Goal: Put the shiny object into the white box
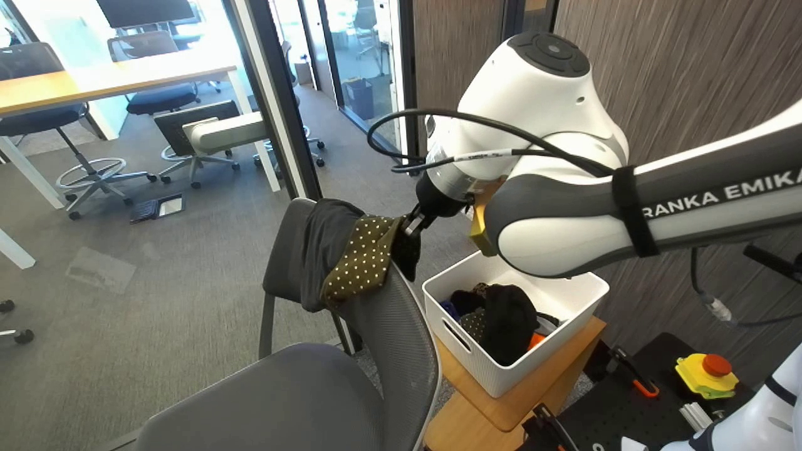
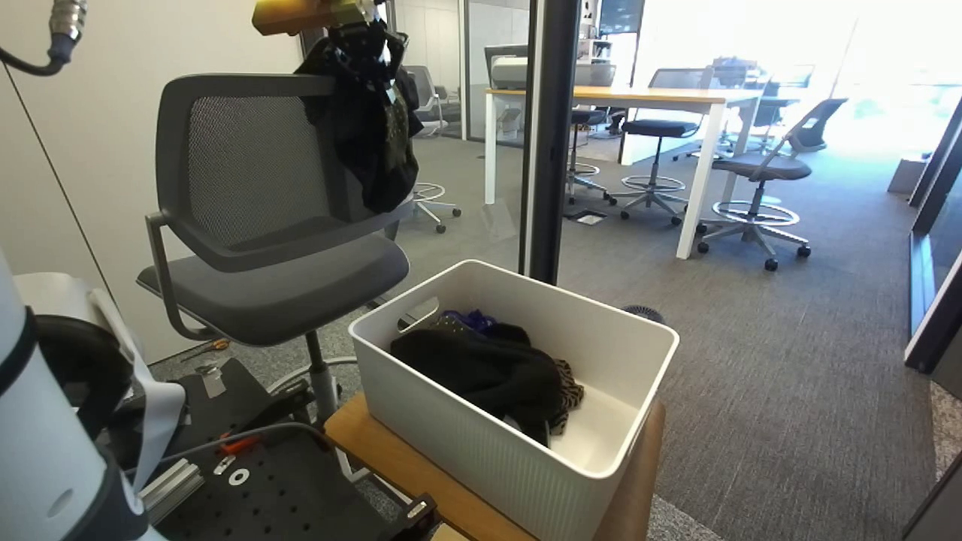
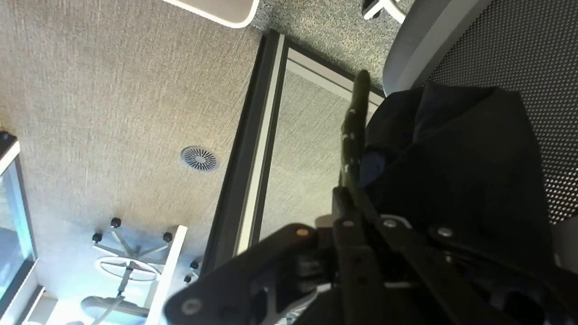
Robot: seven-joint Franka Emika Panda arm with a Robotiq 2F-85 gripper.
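The shiny object, a speckled gold-olive fabric, lies over dark cloth on the chair's backrest corner in an exterior view. It also shows as a thin strip in an exterior view and edge-on in the wrist view. My gripper is at the fabric's upper edge; in the wrist view its fingertips are closed on the fabric. The white box stands below and beside the gripper, on a wooden stand; it also shows in an exterior view. It holds dark cloths and other pieces.
A grey mesh chair stands beside the box, with dark cloth draped on its back; the cloth also shows in the wrist view. A wooden stand carries the box. A glass wall post rises behind the box.
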